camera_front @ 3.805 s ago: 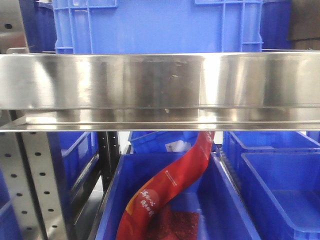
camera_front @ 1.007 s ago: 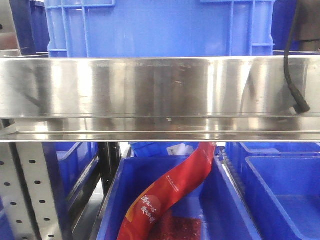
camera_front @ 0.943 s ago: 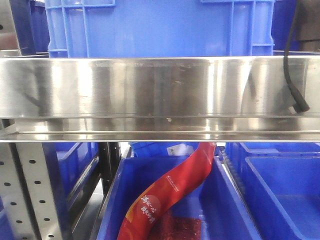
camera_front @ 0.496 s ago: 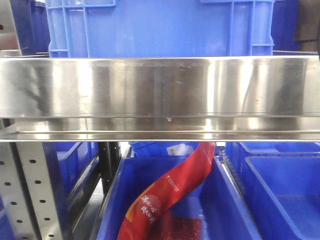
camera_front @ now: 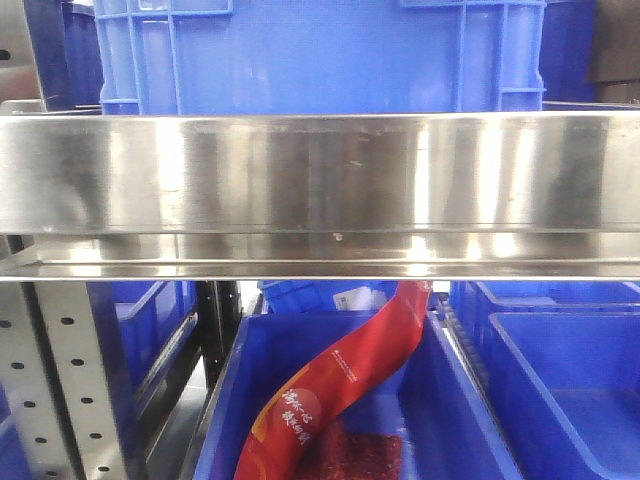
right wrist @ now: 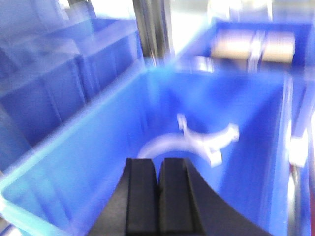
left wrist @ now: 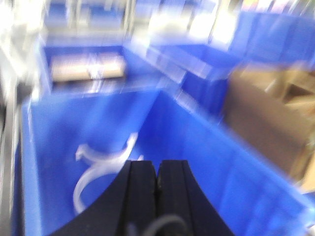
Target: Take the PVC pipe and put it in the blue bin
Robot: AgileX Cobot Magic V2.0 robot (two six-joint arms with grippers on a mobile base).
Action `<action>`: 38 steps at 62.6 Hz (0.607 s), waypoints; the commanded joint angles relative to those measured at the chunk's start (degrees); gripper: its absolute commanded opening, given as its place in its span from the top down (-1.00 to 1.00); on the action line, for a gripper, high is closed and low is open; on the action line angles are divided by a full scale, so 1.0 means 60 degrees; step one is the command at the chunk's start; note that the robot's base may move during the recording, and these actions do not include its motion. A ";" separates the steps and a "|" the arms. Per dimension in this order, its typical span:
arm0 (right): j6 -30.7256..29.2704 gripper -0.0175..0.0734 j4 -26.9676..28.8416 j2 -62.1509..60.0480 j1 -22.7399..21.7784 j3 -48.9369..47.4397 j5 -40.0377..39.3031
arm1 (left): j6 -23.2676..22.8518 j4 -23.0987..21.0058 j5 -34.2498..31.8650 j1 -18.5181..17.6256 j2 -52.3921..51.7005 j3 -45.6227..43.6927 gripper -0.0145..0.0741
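Note:
No PVC pipe shows clearly in any view. Both wrist views are motion-blurred. My left gripper is shut and empty, above a blue bin that holds white curved plastic pieces. My right gripper is also shut and empty, above a blue bin with similar white curved pieces lying just beyond the fingertips. Neither gripper shows in the front view.
In front, a steel shelf beam carries a large blue crate. Below it a red bag leans in a blue bin, with another bin to the right. Beige rolls lie in farther bins. A cardboard box stands right.
A black cable that hung at the upper right of the front view a second ago has left the view. The shelf and bins stay put.

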 commanded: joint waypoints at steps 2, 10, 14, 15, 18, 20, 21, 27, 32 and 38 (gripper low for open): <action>-0.0260 0.99 -0.0190 -0.0773 0.0020 0.1503 -0.1372 | -0.0080 0.0004 -0.1334 -0.0069 -0.0854 0.1421 0.92; -0.0348 0.99 -0.0309 -0.1775 0.0020 0.3713 -0.3161 | -0.0080 -0.0014 -0.3031 -0.0069 -0.1823 0.3747 0.92; -0.0348 0.99 -0.0258 -0.2265 0.0020 0.4747 -0.3989 | -0.0080 -0.0014 -0.3652 -0.0069 -0.2352 0.4701 0.92; -0.0348 0.99 -0.0258 -0.2428 0.0020 0.5068 -0.4218 | -0.0080 -0.0014 -0.3775 -0.0069 -0.2510 0.5000 0.92; -0.0348 0.99 -0.0258 -0.2754 0.0020 0.5774 -0.4584 | -0.0080 -0.0014 -0.3991 -0.0069 -0.2868 0.5652 0.92; -0.0348 0.99 -0.0258 -0.3034 0.0020 0.6215 -0.4778 | -0.0080 -0.0014 -0.4103 -0.0069 -0.3120 0.6082 0.92; -0.0348 0.99 -0.0258 -0.3198 0.0020 0.6371 -0.4802 | -0.0080 -0.0014 -0.4194 -0.0069 -0.3223 0.6329 0.92; -0.0348 0.99 -0.0258 -0.4026 0.0020 0.7262 -0.4784 | -0.0080 -0.0014 -0.4653 -0.0069 -0.3836 0.7246 0.92; -0.0348 0.99 -0.0258 -0.4511 0.0020 0.7543 -0.4784 | -0.0080 -0.0014 -0.4993 -0.0069 -0.4227 0.7779 0.92; -0.0348 0.99 -0.0258 -0.4995 0.0020 0.7598 -0.4804 | -0.0080 -0.0014 -0.5037 -0.0069 -0.4543 0.8003 0.92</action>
